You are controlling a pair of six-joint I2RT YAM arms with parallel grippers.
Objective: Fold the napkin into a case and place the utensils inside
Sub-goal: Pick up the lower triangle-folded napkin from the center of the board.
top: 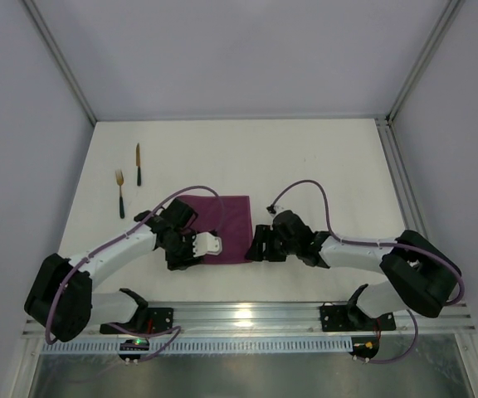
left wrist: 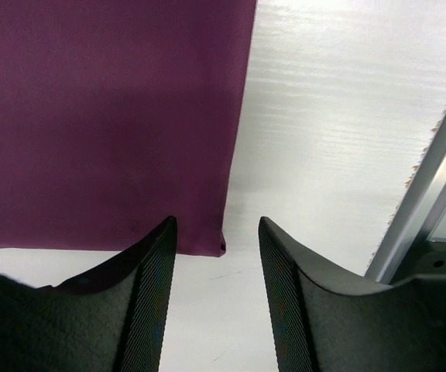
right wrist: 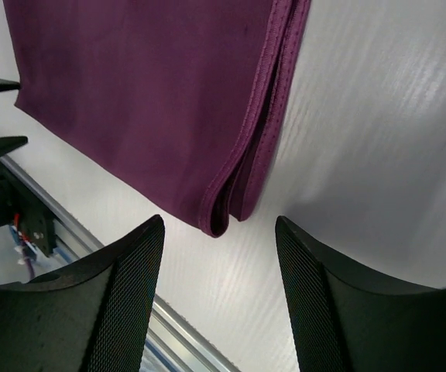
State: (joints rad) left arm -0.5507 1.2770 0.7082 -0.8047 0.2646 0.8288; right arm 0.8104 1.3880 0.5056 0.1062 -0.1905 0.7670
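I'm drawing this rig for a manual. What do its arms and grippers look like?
The left arm and right arm have white links, bulky black joints and looping purple cables. The left gripper and right gripper have black fingers with mesh-textured pads.

- The napkin (left wrist: 107,116) fills the frame from 9 to 12 o'clock: plain magenta-purple, lying flat, with straight edges.
- Its near corner points toward 6 o'clock and shows right in the gap between the two finger tips.
- The fingers (left wrist: 142,310) are dark and textured, sitting at 7 and 5 o'clock. They're spread apart with nothing pinched between them.
- White counter (left wrist: 339,132) takes up 12 to 3 o'clock.
- A metal rail (left wrist: 432,186) runs diagonally at 4 o'clock.
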